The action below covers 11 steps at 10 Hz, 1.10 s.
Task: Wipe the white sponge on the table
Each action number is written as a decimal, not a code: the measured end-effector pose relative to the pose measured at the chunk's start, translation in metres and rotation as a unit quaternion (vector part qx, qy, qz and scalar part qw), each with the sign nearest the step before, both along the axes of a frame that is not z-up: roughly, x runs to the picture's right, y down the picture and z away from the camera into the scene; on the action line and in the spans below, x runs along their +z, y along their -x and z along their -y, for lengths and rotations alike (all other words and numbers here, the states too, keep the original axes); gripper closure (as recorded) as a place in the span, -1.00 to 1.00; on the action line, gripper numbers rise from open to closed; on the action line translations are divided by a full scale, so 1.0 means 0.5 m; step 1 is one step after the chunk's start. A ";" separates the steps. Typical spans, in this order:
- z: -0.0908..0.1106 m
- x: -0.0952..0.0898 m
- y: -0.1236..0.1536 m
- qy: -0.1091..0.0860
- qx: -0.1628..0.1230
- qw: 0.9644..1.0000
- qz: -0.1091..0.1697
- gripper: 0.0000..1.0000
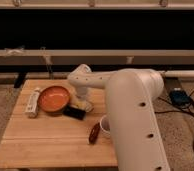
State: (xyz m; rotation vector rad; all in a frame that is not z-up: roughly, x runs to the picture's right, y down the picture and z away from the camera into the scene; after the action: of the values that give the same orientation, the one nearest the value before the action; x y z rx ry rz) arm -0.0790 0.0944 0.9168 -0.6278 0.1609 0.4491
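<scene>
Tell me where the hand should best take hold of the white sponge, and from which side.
The hand is low over the table, at the white sponge. The sponge lies flat, with an orange bowl and a black object close by. Probably best from above, gripping across its short sides.
</scene>
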 end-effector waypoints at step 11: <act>0.119 0.083 -0.010 -0.045 -0.002 0.999 -0.022 1.00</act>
State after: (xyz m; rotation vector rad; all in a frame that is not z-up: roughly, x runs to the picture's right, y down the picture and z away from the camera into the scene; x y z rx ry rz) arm -0.0738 0.0349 0.9582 -0.5294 0.1838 0.4640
